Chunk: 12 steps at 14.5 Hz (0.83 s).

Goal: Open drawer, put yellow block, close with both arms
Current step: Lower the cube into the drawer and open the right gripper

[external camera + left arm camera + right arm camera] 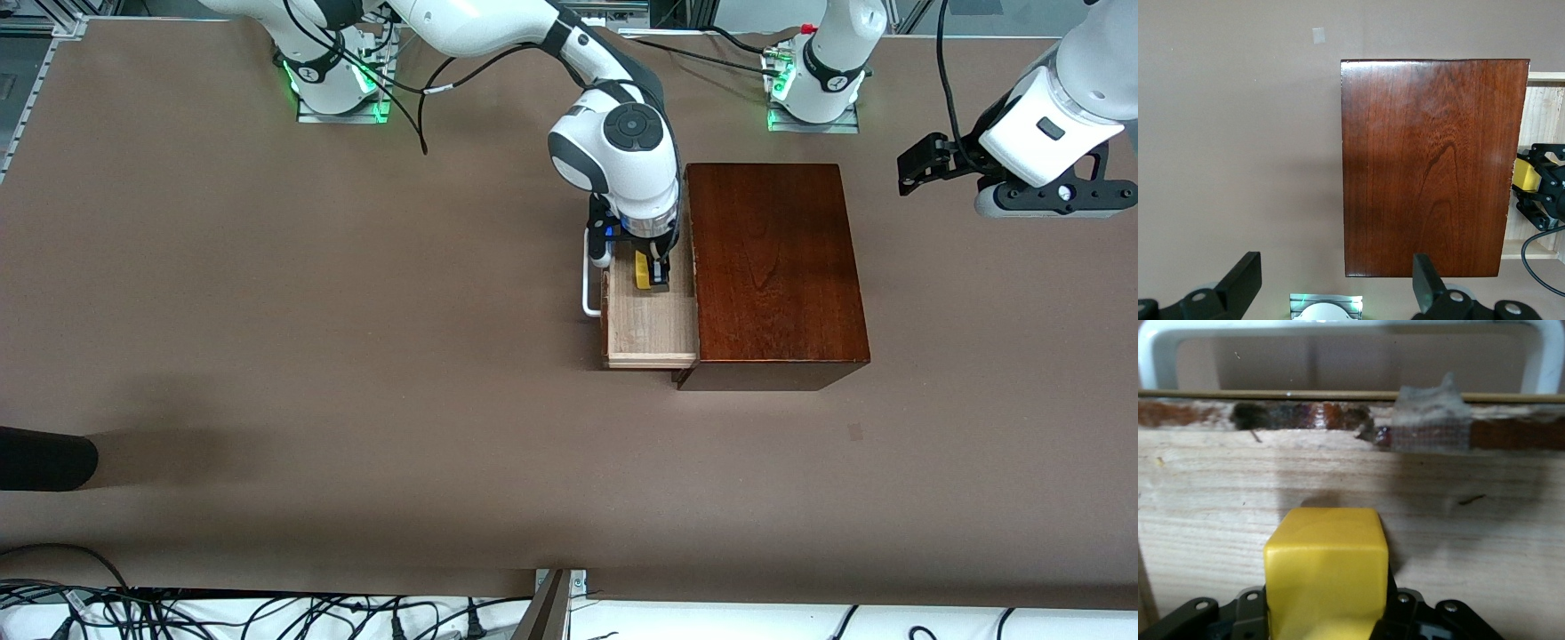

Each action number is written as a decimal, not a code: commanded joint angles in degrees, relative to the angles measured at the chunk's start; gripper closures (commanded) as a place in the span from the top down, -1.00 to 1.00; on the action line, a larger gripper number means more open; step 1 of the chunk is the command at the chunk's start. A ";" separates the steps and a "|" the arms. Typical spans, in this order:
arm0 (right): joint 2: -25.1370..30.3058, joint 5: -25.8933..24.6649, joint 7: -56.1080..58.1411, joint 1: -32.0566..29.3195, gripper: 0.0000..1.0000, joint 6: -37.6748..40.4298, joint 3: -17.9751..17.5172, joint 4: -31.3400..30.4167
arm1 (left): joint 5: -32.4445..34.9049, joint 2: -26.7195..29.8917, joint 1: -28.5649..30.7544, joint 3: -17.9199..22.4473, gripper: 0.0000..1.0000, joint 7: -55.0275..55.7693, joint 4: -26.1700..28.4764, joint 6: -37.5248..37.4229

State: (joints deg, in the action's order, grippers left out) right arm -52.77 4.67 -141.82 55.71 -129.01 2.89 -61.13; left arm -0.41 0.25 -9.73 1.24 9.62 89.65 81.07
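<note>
The dark mahogany box (773,267) stands mid-table with its drawer (649,333) pulled out toward the right arm's end, white handle (587,289) outermost. My right gripper (653,276) reaches down into the drawer and is shut on the yellow block (642,271), in the part farther from the front camera. In the right wrist view the yellow block (1327,547) hangs low over the pale wood floor (1471,540), facing the drawer front and the handle (1338,328). My left gripper (1058,200) waits high toward the left arm's end, open and holding nothing (1336,261). Its view shows the box top (1431,167) and the block (1526,175).
A black rounded object (44,458) juts in over the table at the right arm's end, near the front camera. A small pale mark (855,432) lies on the table nearer the front camera than the box. A tape patch (1431,420) sits inside the drawer front.
</note>
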 commanded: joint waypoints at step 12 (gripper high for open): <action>-0.93 -0.37 1.63 0.28 1.00 0.07 0.19 1.98 | -1.52 -0.60 -0.03 -0.36 1.00 -0.39 -1.67 -0.57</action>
State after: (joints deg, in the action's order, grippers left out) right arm -52.92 4.62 -140.63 55.72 -129.06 2.89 -60.88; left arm -0.42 0.25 -9.75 0.87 9.62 89.64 81.07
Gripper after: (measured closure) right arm 0.000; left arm 0.000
